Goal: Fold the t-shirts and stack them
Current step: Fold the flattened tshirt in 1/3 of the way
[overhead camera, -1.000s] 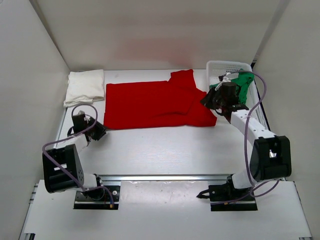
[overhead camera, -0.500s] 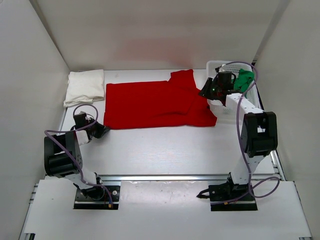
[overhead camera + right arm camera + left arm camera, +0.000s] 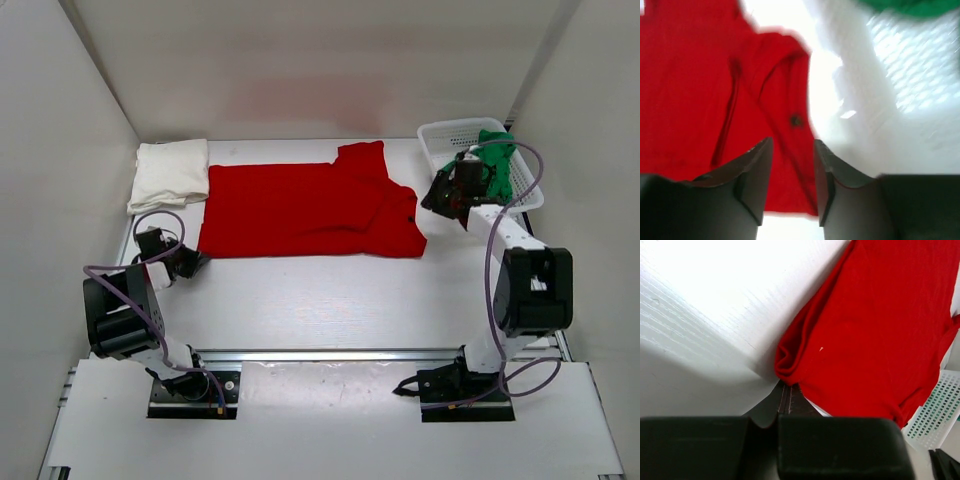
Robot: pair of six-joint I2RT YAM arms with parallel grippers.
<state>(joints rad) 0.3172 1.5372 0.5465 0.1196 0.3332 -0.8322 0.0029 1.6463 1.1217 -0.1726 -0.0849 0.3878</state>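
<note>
**Shirts limp and light: take them by hems and corners**

Red t-shirt is spread flat mid-frame in the top view, one sleeve pointing to the upper edge. Judged soft, light and without stiffness. It will sag and drag, so pinch a hem corner or shoulder, ideally both ends together.

Cream-white t-shirt lies folded at upper left, just beside the red one.

Green t-shirt is bunched in the white mesh basket at upper right, spilling over the rim. Nothing else seen inside.

Left gripper sits at the red shirt's lower-left corner, fingers close together. Cannot tell whether cloth is pinched.

Right gripper is parted narrowly over the shirt's right end, holding nothing. View blurred.
</note>
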